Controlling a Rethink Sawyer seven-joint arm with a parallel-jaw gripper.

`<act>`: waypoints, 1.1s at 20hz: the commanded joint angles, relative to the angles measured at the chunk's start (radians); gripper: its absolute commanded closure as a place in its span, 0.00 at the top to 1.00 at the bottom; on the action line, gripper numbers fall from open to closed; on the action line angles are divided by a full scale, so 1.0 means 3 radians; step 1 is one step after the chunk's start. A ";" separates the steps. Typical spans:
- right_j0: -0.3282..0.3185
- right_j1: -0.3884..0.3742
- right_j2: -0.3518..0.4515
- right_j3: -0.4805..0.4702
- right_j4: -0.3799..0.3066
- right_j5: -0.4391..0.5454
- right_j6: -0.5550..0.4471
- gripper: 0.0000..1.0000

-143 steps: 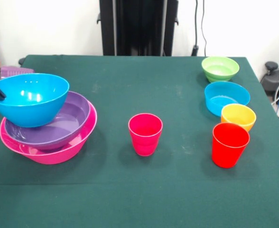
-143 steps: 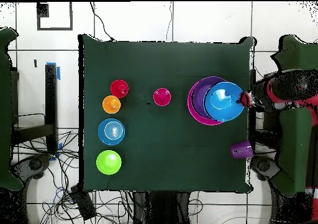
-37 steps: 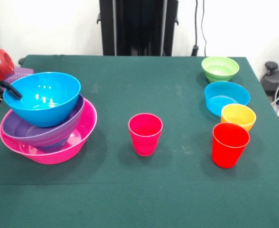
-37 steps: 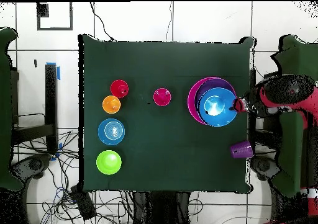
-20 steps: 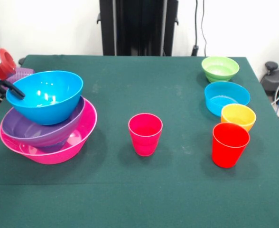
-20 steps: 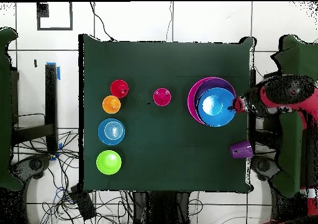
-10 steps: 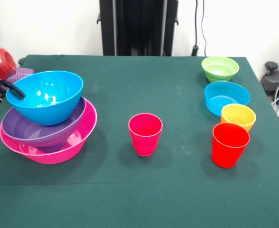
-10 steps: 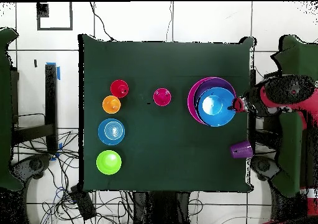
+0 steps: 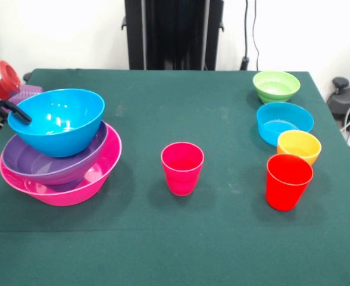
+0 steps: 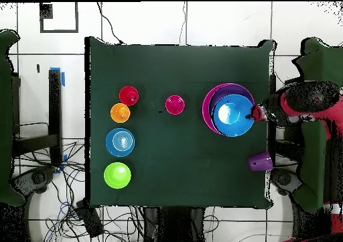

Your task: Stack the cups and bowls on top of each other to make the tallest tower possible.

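Observation:
The tower stands at the table's left in the front view: a huge pink bowl (image 9: pixel 74 186) holds a large purple bowl (image 9: pixel 47 165). A large blue bowl (image 9: pixel 56 122) leans tilted on top. My gripper (image 9: pixel 13 111) reaches in from the left edge, shut on that blue bowl's (image 10: pixel 233 115) rim. In the overhead view the gripper (image 10: pixel 254 113) is at the stack's right side. A magenta cup (image 9: pixel 182 168) stands mid-table and a red cup (image 9: pixel 288 182) at the right. A purple cup (image 10: pixel 260 161) lies on its side near the table's edge.
Behind the red cup a row of one cup and two bowls runs back along the right side: orange (image 9: pixel 299 146), cyan (image 9: pixel 284 122), green (image 9: pixel 276 86). The red arm (image 10: pixel 305 105) hangs beyond the table's edge beside the stack.
Over the last seconds the gripper carried the blue bowl inward over the purple bowl, which shifted in the pink one. In the last half second nothing visibly moves.

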 commanded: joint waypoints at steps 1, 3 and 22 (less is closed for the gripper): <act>0.0182 0.0023 -0.0020 -0.0042 -0.0135 -0.0134 -0.0875 0.00; 0.0165 0.0008 -0.0025 -0.0017 -0.0141 -0.0144 -0.0882 0.00; 0.0189 0.0035 -0.0026 -0.0065 -0.0151 -0.0135 -0.0868 0.00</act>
